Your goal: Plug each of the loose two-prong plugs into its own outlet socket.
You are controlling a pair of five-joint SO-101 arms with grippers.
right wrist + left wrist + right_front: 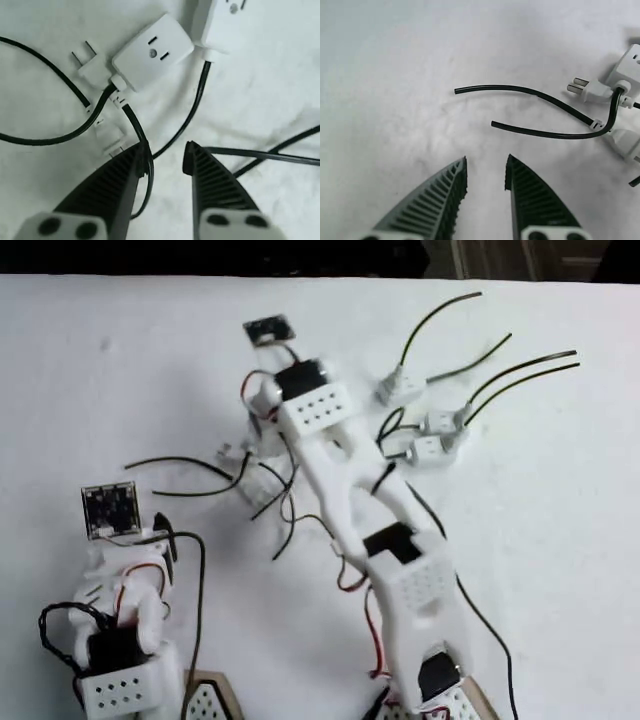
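The white bench carries several white sockets and plugs with black cables. In the high view, the right arm stretches far over the middle of the bench, and the left arm stays at the near corner, well apart from it. The left hand is released: its two fingers stand apart above bare bench and grasp nothing. Ahead of it, in the left wrist view, a loose plug lies on its side with both prongs free, just beside the corner of an outlet socket, and two black cable ends rest on the bench between the hand and that plug. The right hand is also released, its fingers apart with nothing clamped between them. Close before it lies a first socket with its slots facing up, and a second socket is just beside it. A two-prong plug lies against the cable end of the first socket, not inserted, and a smaller plug lies near one fingertip of the right hand. A black cable runs from the second socket toward the gap between the fingers. In the high view, three more sockets lie near each other beyond the right arm.
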